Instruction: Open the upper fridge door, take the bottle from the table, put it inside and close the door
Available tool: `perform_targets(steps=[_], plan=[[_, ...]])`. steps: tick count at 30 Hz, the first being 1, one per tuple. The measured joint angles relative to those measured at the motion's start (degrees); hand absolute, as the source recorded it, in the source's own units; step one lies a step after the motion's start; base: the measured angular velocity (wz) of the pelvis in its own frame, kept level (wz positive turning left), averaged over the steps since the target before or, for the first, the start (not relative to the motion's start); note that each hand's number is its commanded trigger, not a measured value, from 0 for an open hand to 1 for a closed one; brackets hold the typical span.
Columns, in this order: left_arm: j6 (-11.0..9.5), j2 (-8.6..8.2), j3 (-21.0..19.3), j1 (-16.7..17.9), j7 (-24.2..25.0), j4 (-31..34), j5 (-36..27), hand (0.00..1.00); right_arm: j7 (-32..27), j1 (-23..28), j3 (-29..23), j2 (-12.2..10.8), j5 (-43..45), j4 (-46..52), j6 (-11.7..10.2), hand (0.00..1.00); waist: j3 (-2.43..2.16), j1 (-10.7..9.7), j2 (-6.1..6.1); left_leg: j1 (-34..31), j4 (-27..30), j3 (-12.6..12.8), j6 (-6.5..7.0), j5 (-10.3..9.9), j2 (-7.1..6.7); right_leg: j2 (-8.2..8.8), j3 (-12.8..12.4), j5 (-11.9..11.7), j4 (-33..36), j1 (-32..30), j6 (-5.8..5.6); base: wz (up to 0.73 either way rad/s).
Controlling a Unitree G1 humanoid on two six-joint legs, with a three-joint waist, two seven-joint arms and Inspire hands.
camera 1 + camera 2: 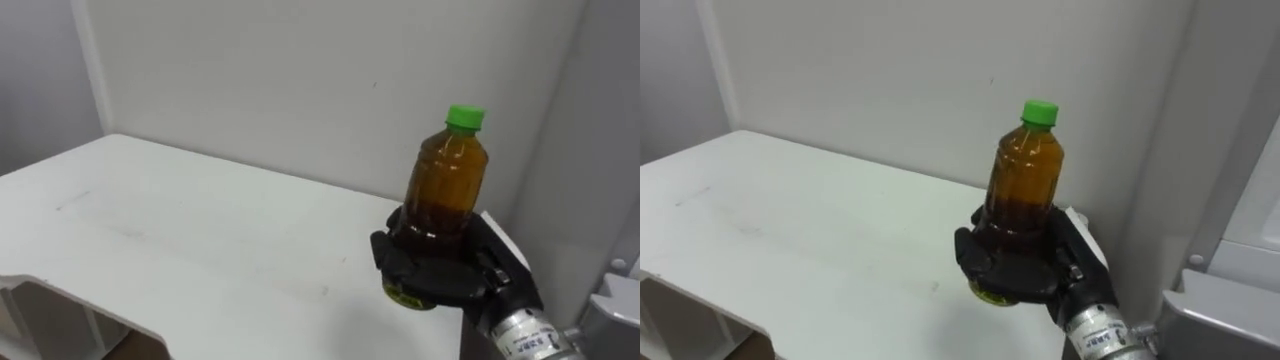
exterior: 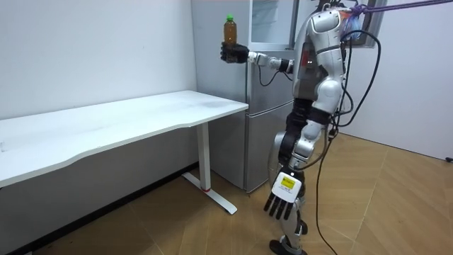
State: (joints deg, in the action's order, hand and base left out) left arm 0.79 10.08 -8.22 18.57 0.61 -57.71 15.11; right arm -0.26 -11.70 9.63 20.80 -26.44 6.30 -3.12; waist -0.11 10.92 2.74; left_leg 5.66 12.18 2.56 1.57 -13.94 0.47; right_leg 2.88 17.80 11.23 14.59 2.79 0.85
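Right hand (image 1: 1012, 268) curled round upright amber bottle (image 1: 1026, 175), raised above white counter (image 1: 790, 230), beside fridge (image 2: 258, 142), left hand (image 2: 282, 202) hanging, fingers relaxed

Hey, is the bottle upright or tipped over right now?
Upright: the bottle stands with its green cap on top, its base gripped in the right hand.

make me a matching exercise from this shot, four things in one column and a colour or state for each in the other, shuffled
1 bottle cap
2 right hand
3 left hand
4 table

a hangs open beside the leg
b white
c green
d curled round the bottle

Pairs: 1-c, 2-d, 3-a, 4-b
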Motion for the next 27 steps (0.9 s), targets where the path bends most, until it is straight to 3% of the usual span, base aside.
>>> perform_targets(steps=[5, 10, 14, 20, 27], plan=[[-0.4, 0.07, -1.68, 0.18, -0.02, -1.99, -2.06, 0.0, -0.28, 0.12, -2.55, 0.74, 1.61, 6.39, 0.55, 1.0, -0.35, -2.55, 1.18, -0.26, -0.39, 0.59, 0.03, -0.02, 0.01, -0.29, -0.52, -0.13, 0.3, -0.86, -0.09, -0.05], [-0.41, 0.08, -3.02, 0.54, -0.02, -2.06, -2.05, 0.0, -1.26, -0.06, -9.48, 1.84, 2.37, 11.15, 0.64, 1.0, -0.2, -3.04, 0.97, 1.0, -0.64, 2.08, 0.04, -0.03, 0.19, -0.45, -1.9, -0.16, 0.48, -0.43, -0.06, -0.13], [-0.47, 0.03, -3.89, 0.65, -0.14, -2.05, -2.01, 0.0, -1.92, -0.03, -12.12, 1.92, 2.62, 11.87, 0.69, 1.0, -0.09, -4.53, 0.92, 1.58, -1.06, 2.6, 0.02, -0.05, 0.3, -0.69, -2.3, -0.15, 1.05, -0.69, -0.04, -0.11], [-0.37, 0.08, -4.99, 0.92, -1.39, -2.14, -2.07, 0.0, -3.09, 0.04, -15.55, 4.19, 6.41, 13.47, 0.69, 1.0, -0.1, -7.15, 1.22, 1.49, -0.86, 2.96, 0.13, -0.24, 0.36, -0.79, -3.17, -0.28, 1.22, -0.96, 0.11, -0.05], [0.22, 0.11, -5.08, 1.18, -1.75, -2.28, -2.04, 0.0, -8.45, 0.91, -20.92, 6.22, 8.14, 11.64, 0.69, 1.0, -0.2, -9.59, 2.21, 1.9, -0.75, 3.53, 0.05, -0.31, 0.53, -1.07, -3.7, -0.44, 1.07, -0.7, 0.18, -0.05]])
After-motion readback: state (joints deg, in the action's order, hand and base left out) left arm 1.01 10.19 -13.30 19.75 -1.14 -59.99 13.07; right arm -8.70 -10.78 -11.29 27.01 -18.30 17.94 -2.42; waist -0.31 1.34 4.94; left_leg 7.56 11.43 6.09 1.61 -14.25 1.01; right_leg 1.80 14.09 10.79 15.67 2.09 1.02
